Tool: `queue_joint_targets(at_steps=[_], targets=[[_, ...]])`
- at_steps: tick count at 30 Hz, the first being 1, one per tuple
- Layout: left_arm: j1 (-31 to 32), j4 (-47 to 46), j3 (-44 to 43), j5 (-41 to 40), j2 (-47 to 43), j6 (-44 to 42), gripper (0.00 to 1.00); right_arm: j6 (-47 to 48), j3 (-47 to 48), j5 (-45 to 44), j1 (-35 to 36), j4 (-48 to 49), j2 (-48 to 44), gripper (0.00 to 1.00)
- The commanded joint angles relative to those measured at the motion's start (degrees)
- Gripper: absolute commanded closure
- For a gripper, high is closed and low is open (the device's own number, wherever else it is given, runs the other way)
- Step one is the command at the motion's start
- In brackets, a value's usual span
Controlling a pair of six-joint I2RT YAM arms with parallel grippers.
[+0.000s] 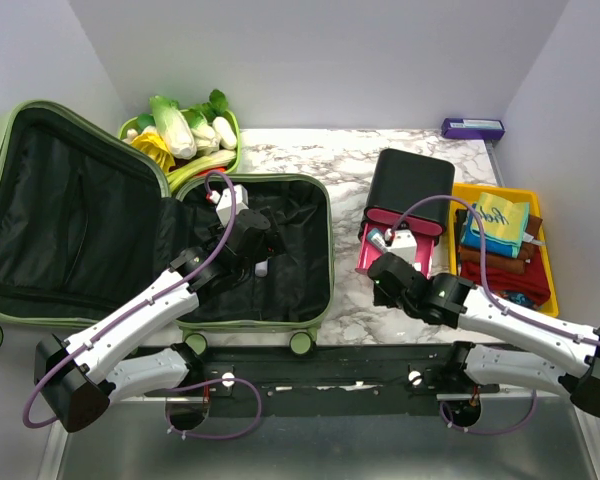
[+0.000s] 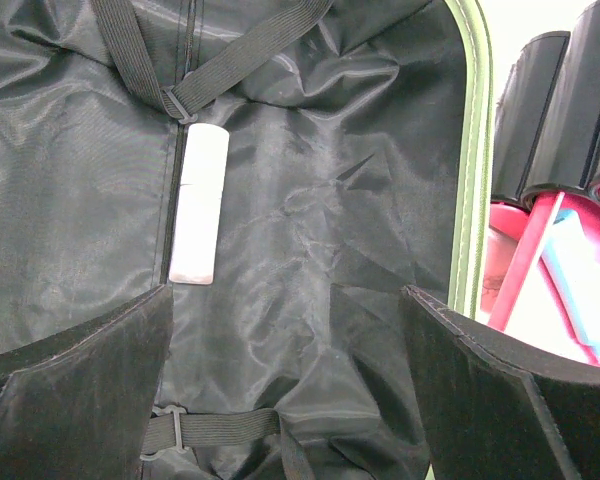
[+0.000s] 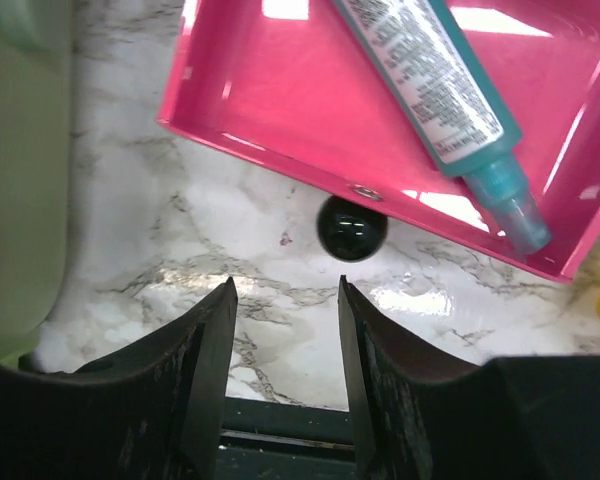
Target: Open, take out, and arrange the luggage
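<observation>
We see the luggage lying open on the 9 o'clock side of the bench. Its lid is laid back toward 9 and cut off by the frame edge, black lining uppermost. At 2 o'clock stands a black box with a pink tray jutting toward 6. Beside it at 3 o'clock sits a yellow tray, its folded cloths partly crossed by a cable. A green basket of vegetables sits at 11 o'clock, partly behind the lid.

The left fingers hang spread wide over the lining of the luggage's right-hand half, grasping nothing (from above, the wrist covers them). Ahead of them, toward 11 o'clock, a white tube lies on the lining, its label unreadable. The right fingers are parted and empty over bare bench. At 1 o'clock from them sits a black knob, just beside the pink tray's near rim. A teal bottle lies in that tray, its upper end cut off and its print too blurred to read.
</observation>
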State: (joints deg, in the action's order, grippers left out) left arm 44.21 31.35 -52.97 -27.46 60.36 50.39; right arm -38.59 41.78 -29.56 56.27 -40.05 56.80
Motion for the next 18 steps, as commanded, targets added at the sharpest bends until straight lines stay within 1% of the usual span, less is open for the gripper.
queue_joint_targets(at_steps=[1, 9, 16, 18], targets=[[-0.44, -0.15, -0.47, -0.40, -0.06, 0.15, 0.01, -9.66, -1.70, -7.08, 0.42, -3.81, 2.09, 0.47], [-0.44, -0.33, -0.29, 1.01, -0.50, 0.06, 0.01, -9.22, -1.44, -7.61, -2.21, -1.61, 10.69, 0.46], [-0.35, -0.68, 1.46, 1.36, -3.31, 1.02, 0.01, -9.05, -2.05, -8.67, -5.73, 3.57, 11.33, 0.45], [-0.44, -0.85, 1.99, 1.27, -3.93, 1.02, 0.01, -7.12, -3.37, -8.76, -6.00, 7.08, 10.80, 0.46]])
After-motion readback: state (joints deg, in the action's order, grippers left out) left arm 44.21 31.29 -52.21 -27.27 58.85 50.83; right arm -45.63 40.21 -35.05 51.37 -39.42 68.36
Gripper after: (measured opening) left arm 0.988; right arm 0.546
